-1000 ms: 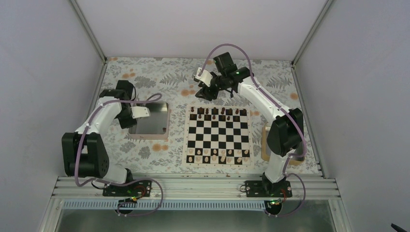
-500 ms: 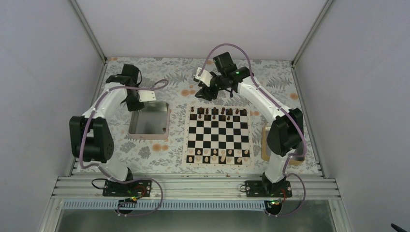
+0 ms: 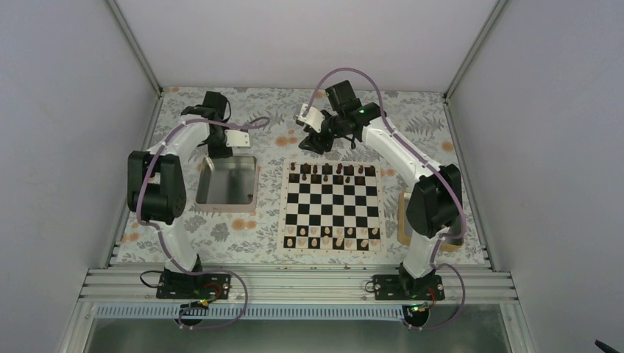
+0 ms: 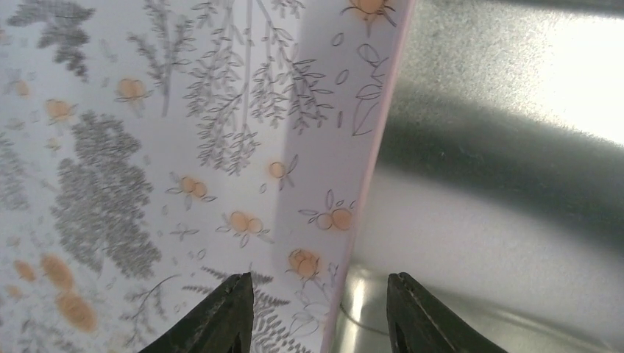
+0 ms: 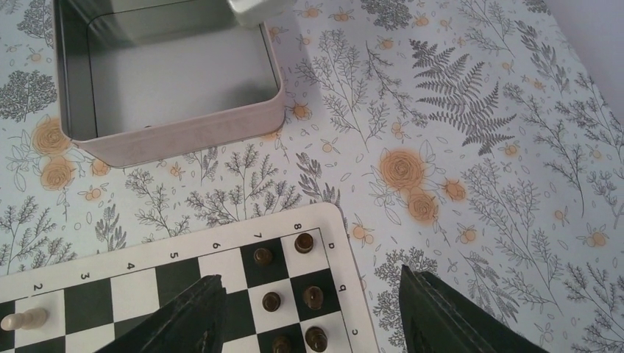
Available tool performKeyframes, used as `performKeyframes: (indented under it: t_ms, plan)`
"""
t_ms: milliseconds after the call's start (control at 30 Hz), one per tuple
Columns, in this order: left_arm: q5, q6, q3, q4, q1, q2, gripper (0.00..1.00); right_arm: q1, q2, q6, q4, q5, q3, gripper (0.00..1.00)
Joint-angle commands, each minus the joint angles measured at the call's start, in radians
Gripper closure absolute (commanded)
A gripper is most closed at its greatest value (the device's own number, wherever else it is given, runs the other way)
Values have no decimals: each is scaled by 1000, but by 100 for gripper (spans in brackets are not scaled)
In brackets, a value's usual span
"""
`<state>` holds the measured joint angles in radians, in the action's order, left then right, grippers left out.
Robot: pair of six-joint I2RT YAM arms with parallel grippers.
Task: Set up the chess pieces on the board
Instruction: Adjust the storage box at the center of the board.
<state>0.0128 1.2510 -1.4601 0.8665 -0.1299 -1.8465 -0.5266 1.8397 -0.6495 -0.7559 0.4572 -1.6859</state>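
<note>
Cream pieces (image 3: 331, 237) fill two rows at near edge of board (image 3: 332, 206). Dark brown chess pieces (image 3: 327, 170) fill two rows at far edge; too small to count. Metal tin (image 3: 254, 184) left of board looks empty: task judged near done.

Right tool (image 5: 309, 309) open, empty, over board's far-left corner. Left tool (image 4: 318, 309) open, empty, over tin's far rim.

Writing: numbers 2–8 and letters on board border. No brand.
</note>
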Motion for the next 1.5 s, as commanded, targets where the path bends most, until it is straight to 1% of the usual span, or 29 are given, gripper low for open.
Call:
performKeyframes:
  t_ms: [0,100,200,467,633,700,800,900,1000,1100,1167,1200,1267,1367,1467]
  plan:
    - [-30,42,-27,14,-10,-46,54,14,-13,-6,13,-10,11,39]
    - [-35,53,-22,16,-11,-63,56,19,-13,-4,22,-16,20,39]
    - [-9,42,-21,-2,-11,-87,60,21,-10,-3,24,-20,26,39]
    - [65,-31,-39,-23,1,-162,77,22,-11,-3,26,-38,32,39]
    - [66,-100,-54,4,22,-183,78,22,-13,0,29,-40,34,39]
    - [84,-143,-58,-3,43,-182,78,22,-13,1,27,-42,34,39]
    - [77,-227,-92,56,90,-193,78,23,-18,2,28,-46,38,39]
    - [65,-329,-125,130,135,-215,81,22,-14,1,29,-48,35,40]
    - [52,-425,-134,158,181,-217,85,23,-6,1,22,-52,22,40]
    - [-21,-530,-193,219,262,-244,89,23,-2,1,19,-54,13,40]
    - [-101,-560,-208,265,310,-262,95,23,5,-3,11,-55,3,40]
    - [-138,-570,-205,279,333,-266,97,22,6,-4,9,-57,2,40]
    - [-180,-586,-171,282,363,-260,98,23,6,-9,7,-60,4,40]
    - [-160,-583,-59,266,371,-211,98,22,5,-16,7,-64,12,40]
    - [-153,-584,7,240,372,-148,97,22,1,-20,19,-64,28,40]
